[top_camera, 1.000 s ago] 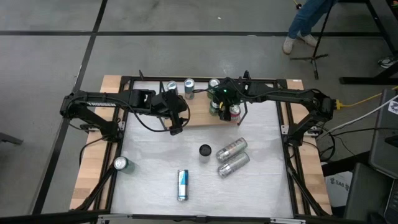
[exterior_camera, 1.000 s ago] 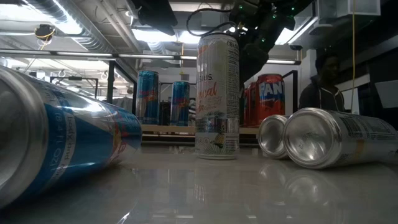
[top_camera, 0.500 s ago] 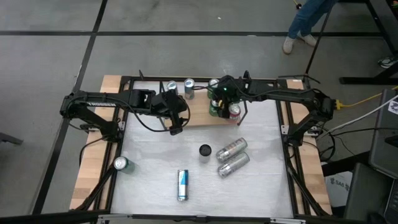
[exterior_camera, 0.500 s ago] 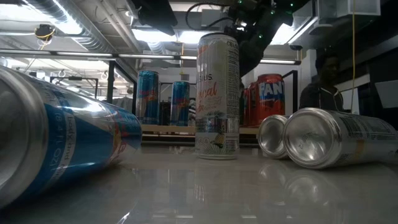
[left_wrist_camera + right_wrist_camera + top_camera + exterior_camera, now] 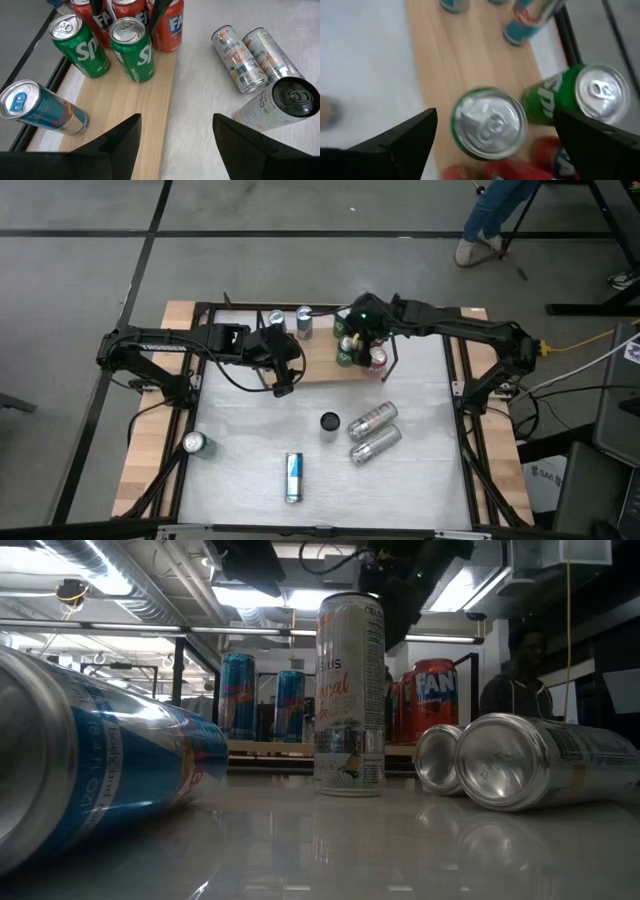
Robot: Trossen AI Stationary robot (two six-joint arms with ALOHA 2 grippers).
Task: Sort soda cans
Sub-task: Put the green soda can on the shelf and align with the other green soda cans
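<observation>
On the wooden board (image 5: 315, 365) at the table's far side, two green cans (image 5: 489, 123) (image 5: 585, 95) stand upright beside red cans (image 5: 167, 30), with blue-and-silver cans (image 5: 276, 321) further left. My right gripper (image 5: 495, 114) hovers open above the nearer green can, one finger on either side and clear of it. My left gripper (image 5: 284, 387) hangs open over the board's near edge, holding nothing. On the white tabletop there are two silver cans (image 5: 373, 420) (image 5: 376, 444) and a blue can (image 5: 293, 477) lying on their sides. A black-topped can (image 5: 330, 422) and a green can (image 5: 195, 443) stand upright there.
A black frame (image 5: 462, 380) borders the tabletop. Free white surface lies between the board and the loose cans. In the low view, the tall white can (image 5: 350, 690) stands in front of the board. A person (image 5: 520, 680) is in the room beyond the table.
My right gripper has risen straight up from the green and red cans on the board, moving higher in the low view. The cans stand where they were.
</observation>
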